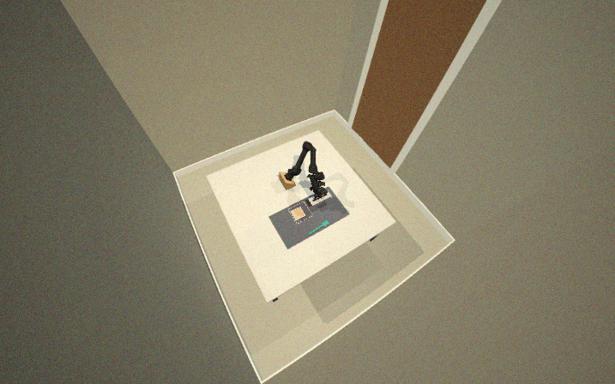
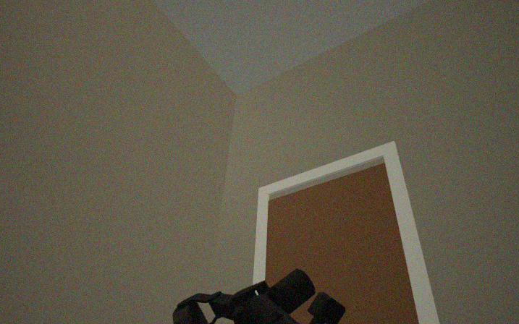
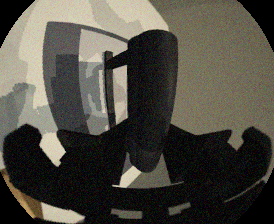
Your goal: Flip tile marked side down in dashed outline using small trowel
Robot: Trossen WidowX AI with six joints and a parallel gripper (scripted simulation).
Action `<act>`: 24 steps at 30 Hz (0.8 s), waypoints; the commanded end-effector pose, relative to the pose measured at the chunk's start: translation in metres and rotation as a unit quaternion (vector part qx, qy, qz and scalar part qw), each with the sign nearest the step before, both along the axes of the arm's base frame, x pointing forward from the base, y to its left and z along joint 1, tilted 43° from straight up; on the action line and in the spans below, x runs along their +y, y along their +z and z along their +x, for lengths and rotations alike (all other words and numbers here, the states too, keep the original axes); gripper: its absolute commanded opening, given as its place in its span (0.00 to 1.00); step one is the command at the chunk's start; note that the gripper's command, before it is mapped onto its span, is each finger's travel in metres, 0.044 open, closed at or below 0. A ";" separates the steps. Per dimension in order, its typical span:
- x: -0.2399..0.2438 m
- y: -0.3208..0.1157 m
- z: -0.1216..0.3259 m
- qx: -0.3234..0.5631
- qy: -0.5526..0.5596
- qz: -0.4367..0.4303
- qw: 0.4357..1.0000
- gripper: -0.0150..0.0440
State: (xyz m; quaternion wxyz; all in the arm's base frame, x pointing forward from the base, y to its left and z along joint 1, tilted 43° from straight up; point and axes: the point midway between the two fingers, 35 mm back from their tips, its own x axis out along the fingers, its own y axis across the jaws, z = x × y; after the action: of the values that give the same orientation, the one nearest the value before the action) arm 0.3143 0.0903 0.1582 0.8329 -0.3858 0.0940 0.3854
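The tile [image 1: 298, 213] is a pale orange square lying on the dark mat [image 1: 287, 238] [image 3: 61, 42], towards the left part of the dashed outline. Which side is up is too small to tell. My gripper [image 1: 319, 196] is over the back right part of the mat, behind and right of the tile. It is shut on the trowel's thick black handle [image 3: 153, 90], which stands large in the wrist view. A neck runs left from the handle to a thin dark upright strip [image 3: 109, 90]. How the blade is turned is unclear. The exterior view shows only dark arm parts.
A teal spatula-like tool [image 1: 319, 227] lies on the mat's front part. A pale plate [image 1: 327, 196] [image 3: 92, 42] shows around the gripper; what it is, I cannot tell. A wooden block [image 1: 286, 183] stands at the arm's base. The white table [image 1: 262, 257] surrounds the mat.
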 end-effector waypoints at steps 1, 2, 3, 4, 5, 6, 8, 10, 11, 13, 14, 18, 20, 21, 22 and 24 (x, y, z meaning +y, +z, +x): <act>-0.002 0.005 0.003 -0.007 -0.006 -0.001 1.000 0.25; -0.002 0.005 0.004 -0.007 -0.005 -0.001 1.000 0.25; -0.003 0.004 0.005 -0.007 -0.005 -0.002 1.000 0.25; -0.004 0.003 0.007 -0.006 -0.005 -0.003 1.000 0.25; -0.006 0.002 0.009 -0.005 -0.005 -0.004 1.000 0.25; -0.008 0.001 0.011 -0.004 -0.005 -0.006 1.000 0.25; -0.011 -0.002 0.015 -0.003 -0.005 -0.008 1.000 0.25; -0.015 -0.005 0.019 -0.001 -0.005 -0.011 1.000 0.25; -0.016 -0.006 0.022 0.000 -0.005 -0.012 1.000 0.25; -0.022 -0.010 0.025 0.009 -0.014 -0.007 1.000 0.25; -0.025 -0.013 0.027 0.013 -0.019 -0.005 1.000 0.25; -0.037 -0.022 0.034 0.031 -0.038 0.006 0.999 0.25; -0.043 -0.026 0.038 0.036 -0.042 0.007 0.998 0.25; -0.044 -0.027 0.040 0.037 -0.042 0.006 0.998 0.25; -0.046 -0.029 0.041 0.038 -0.041 0.005 0.998 0.25; -0.050 -0.032 0.045 0.038 -0.039 0.002 0.998 0.25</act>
State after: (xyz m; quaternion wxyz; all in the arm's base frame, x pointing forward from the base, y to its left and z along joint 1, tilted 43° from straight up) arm 0.3482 0.0502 0.1234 0.8425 -0.3593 0.1464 0.3739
